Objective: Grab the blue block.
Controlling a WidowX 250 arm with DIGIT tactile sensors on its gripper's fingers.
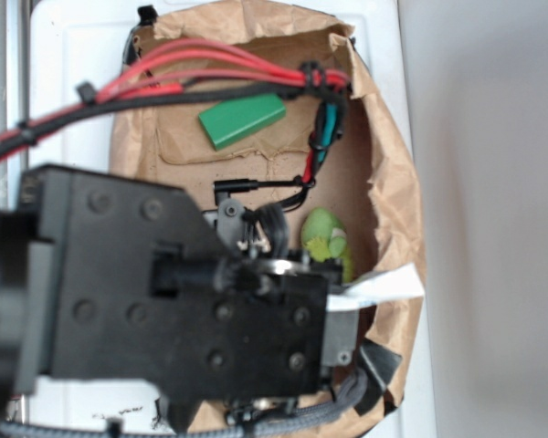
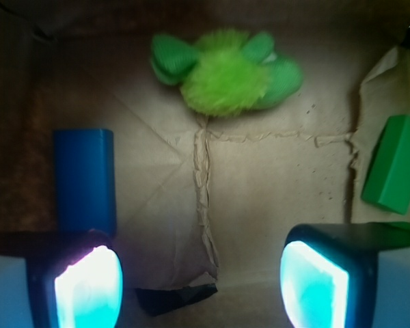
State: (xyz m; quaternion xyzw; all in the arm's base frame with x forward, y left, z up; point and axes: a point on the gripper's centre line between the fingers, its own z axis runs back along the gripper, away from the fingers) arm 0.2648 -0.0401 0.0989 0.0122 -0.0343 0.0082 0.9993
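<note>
Now the blue block (image 2: 84, 181) lies just beyond the spread gripper's (image 2: 201, 283) left fingertip (image 2: 89, 287).

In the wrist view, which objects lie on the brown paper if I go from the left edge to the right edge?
blue block → yellow-green plush toy → green block

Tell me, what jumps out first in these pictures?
In the wrist view, the fuzzy yellow-green plush toy sits top middle on the crinkled brown paper. The flat solid-blue block lies left, just beyond one glowing fingertip of the open gripper, and the green rectangular block leans at the right edge.
</note>
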